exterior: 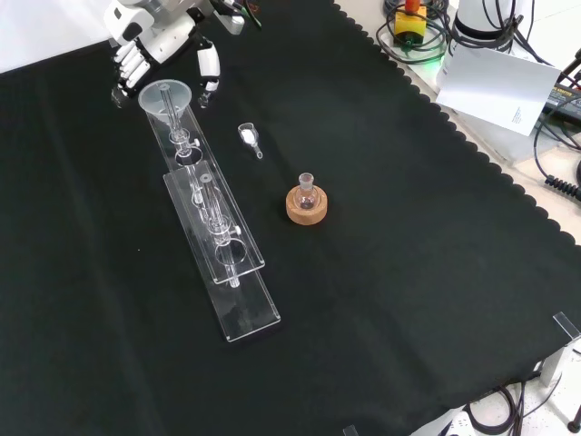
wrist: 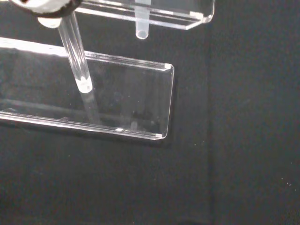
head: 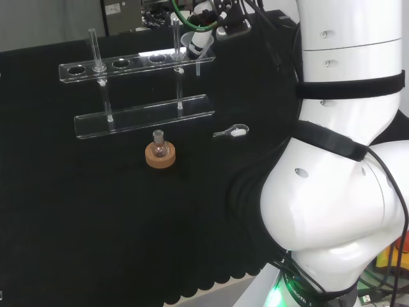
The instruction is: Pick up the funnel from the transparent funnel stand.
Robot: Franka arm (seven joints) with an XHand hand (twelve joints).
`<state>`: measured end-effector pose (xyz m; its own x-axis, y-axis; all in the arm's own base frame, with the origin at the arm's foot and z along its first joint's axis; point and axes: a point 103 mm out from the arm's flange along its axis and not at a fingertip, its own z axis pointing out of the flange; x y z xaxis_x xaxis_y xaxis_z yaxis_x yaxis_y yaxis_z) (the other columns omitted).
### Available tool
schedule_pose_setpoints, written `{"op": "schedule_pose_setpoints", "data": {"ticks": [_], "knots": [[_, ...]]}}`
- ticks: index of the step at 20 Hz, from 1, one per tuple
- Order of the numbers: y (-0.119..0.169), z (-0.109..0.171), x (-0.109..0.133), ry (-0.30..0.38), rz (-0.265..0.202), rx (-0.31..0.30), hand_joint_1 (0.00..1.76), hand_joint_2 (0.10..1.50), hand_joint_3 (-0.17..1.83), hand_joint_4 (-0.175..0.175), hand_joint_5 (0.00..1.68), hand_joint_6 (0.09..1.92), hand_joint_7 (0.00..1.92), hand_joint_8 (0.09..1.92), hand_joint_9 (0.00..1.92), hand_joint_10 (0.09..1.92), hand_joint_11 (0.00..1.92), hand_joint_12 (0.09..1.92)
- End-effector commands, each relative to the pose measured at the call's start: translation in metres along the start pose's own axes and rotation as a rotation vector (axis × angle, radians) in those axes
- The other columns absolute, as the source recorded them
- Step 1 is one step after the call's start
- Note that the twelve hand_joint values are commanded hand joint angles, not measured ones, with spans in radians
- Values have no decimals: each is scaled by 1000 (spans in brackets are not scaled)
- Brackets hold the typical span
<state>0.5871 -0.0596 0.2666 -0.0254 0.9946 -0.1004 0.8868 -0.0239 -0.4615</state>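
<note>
The clear funnel (exterior: 166, 95) sits in the end hole of the transparent stand's upper shelf (exterior: 215, 218), at the stand's far end in the front view. In the head view the funnel (head: 189, 42) is at the shelf's right end (head: 137, 63). The hand (exterior: 150, 41) hovers just beyond the funnel, with its fingers (exterior: 128, 68) on one side and its thumb (exterior: 209, 64) on the other. They are spread and stand apart from the funnel's rim. In the wrist view the funnel's stem (wrist: 141, 26) pokes down through the shelf above the stand's base plate (wrist: 136, 101).
A small round flask (exterior: 307, 191) stands on a cork ring (exterior: 306, 207) to the right of the stand in the front view. A small clear glass vessel with something white in it lies on the cloth near the hand. Two clear posts (head: 104, 83) carry the shelf.
</note>
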Motion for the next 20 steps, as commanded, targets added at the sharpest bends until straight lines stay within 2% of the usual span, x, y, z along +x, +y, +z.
{"op": "schedule_pose_setpoints", "data": {"ticks": [1,3,9,14,16,20], "knots": [[3,2,1,-8,-1,12,723,606,513,-16,65,87,0,493,141,736,0,1343],[4,1,-15,-6,-11,10,731,605,513,-10,70,87,0,495,144,737,0,1343],[4,-1,-1,-49,-1,18,821,598,516,-12,104,87,28,593,191,728,0,1354],[5,2,-3,-46,-2,25,858,596,526,-14,118,87,44,623,215,718,0,1362],[6,3,-15,-25,-4,26,862,597,530,-15,121,87,45,626,217,716,0,1362],[7,2,-8,-57,3,15,868,592,551,-15,177,87,48,635,227,707,0,1365]]}}
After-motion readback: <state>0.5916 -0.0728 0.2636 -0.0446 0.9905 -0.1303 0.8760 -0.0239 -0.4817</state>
